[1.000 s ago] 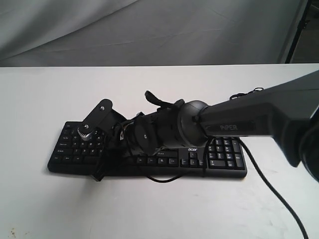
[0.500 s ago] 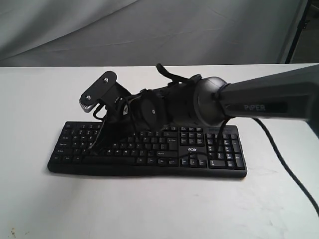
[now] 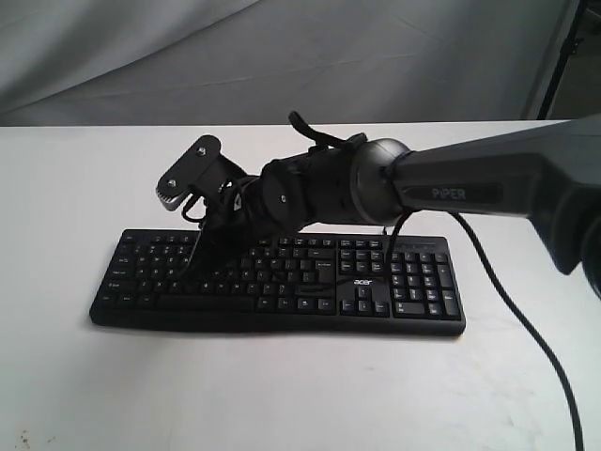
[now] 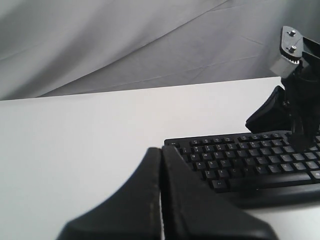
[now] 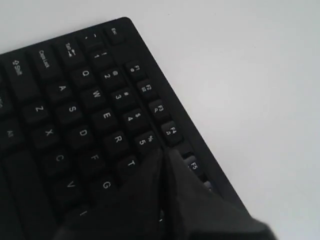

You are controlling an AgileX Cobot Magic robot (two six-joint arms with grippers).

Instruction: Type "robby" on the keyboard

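The black keyboard (image 3: 282, 282) lies flat on the white table (image 3: 75, 188), its "acer" logo toward its right half. My right gripper (image 3: 199, 265) reaches across from the right and points down at the left half of the keyboard, shut with nothing in it. In the right wrist view its tips (image 5: 164, 151) stand just over the keyboard (image 5: 75, 110), close by the 5 and T keys; whether they touch a key I cannot tell. The left gripper (image 4: 161, 150) is shut and empty, off the left end of the keyboard (image 4: 250, 160). It is out of the exterior view.
The right arm (image 3: 470, 193) spans the keyboard's right half, and a black cable (image 3: 526, 329) runs from it across the table toward the front right. A grey cloth backdrop (image 3: 282, 56) hangs behind the table. A dark stand (image 3: 563, 47) is at the far right.
My right gripper rose from low over the keyboard's front rows and moved back. Its tips now point at the upper-left rows. The keyboard has not moved.
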